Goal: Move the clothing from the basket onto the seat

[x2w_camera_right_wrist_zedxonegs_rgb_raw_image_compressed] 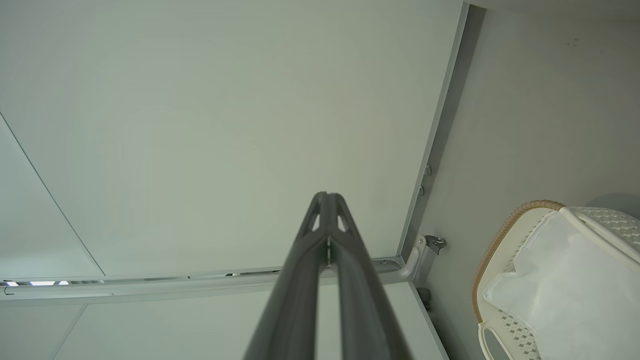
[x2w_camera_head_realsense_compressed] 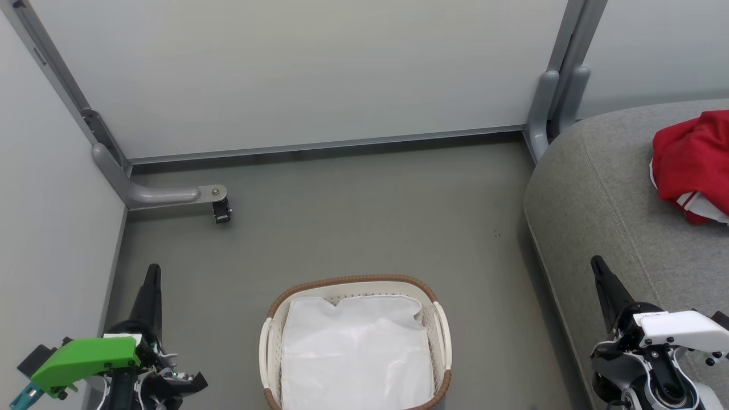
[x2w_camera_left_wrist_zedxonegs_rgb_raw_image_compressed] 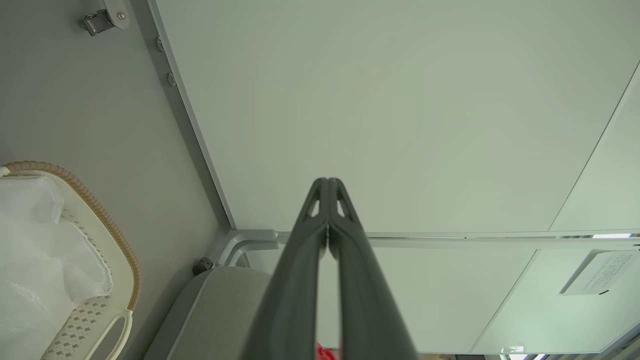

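**Counting what is showing**

One basket [x2w_camera_head_realsense_compressed: 353, 280] is standing, holding one white liner [x2w_camera_head_realsense_compressed: 356, 353]. One seat [x2w_camera_head_realsense_compressed: 598, 193] is carrying one red heap of clothing [x2w_camera_head_realsense_compressed: 689, 159], its garments blending together past counting. Two tools are showing: left tool [x2w_camera_head_realsense_compressed: 152, 270], right tool [x2w_camera_head_realsense_compressed: 596, 263].

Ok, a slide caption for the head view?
Basket holding just its white liner, red clothing on the grey seat, left gripper and right gripper shut and empty.

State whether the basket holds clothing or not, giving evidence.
Empty of clothing: the basket holds its white liner, while the red clothing lies on the seat.
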Controlling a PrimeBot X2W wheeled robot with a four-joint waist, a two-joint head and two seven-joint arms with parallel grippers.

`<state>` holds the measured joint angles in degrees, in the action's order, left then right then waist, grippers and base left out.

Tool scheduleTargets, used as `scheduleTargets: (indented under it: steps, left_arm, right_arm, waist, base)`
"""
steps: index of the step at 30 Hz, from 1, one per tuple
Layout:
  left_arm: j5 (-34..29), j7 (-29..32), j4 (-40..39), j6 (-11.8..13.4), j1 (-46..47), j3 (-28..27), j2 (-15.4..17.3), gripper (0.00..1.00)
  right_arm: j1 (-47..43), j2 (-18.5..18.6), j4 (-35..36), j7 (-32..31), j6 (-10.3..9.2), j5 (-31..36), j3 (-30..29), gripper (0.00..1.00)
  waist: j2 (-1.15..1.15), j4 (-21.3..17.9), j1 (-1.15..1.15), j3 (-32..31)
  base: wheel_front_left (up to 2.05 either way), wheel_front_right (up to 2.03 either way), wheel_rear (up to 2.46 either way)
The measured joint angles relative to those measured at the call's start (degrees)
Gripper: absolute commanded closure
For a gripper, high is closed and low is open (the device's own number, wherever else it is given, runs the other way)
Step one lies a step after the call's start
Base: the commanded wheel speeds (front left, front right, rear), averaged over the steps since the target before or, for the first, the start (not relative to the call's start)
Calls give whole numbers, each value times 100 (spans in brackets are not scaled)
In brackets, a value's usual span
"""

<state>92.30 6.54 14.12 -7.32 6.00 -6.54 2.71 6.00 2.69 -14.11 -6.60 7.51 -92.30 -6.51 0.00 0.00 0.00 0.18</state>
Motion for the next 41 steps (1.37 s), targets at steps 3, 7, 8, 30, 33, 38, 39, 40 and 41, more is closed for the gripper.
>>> scheduleTargets:
  steps: [3,7,8,30,33,38,39,40,41]
  left_arm:
    - [0,-1,0,0,0,0,0,100]
    - [0,0,0,0,0,0,0,100]
    - [0,0,0,0,0,0,0,100]
    - [1,0,-1,0,0,0,0,100]
    - [1,0,-1,0,0,0,0,100]
    - [1,0,-1,-1,0,0,0,100]
    - [1,0,-1,-1,0,0,0,100]
    - [1,0,-1,-1,0,0,0,100]
    - [1,0,-1,-1,0,0,0,100]
  right_arm:
    - [0,0,0,0,0,0,0,100]
    - [1,0,0,0,0,0,0,100]
    - [1,0,0,0,0,0,0,100]
    - [2,0,0,0,0,0,0,100]
    - [2,0,0,0,0,0,0,100]
    - [2,0,0,0,0,0,0,100]
    - [2,0,0,0,0,0,0,100]
    - [2,0,0,0,0,0,0,100]
    - [2,0,0,0,0,0,0,100]
  waist:
    - [0,0,0,0]
    - [0,0,0,0]
    - [0,0,0,0]
    - [0,0,0,0]
    - [0,0,0,0]
    - [0,0,0,0]
    - [0,0,0,0]
    - [0,0,0,0]
    - [0,0,0,0]
  base:
    - [0,0,0]
    - [0,0,0]
    - [0,0,0]
    - [0,0,0]
    - [0,0,0]
    - [0,0,0]
    - [0,0,0]
    - [0,0,0]
    - [0,0,0]
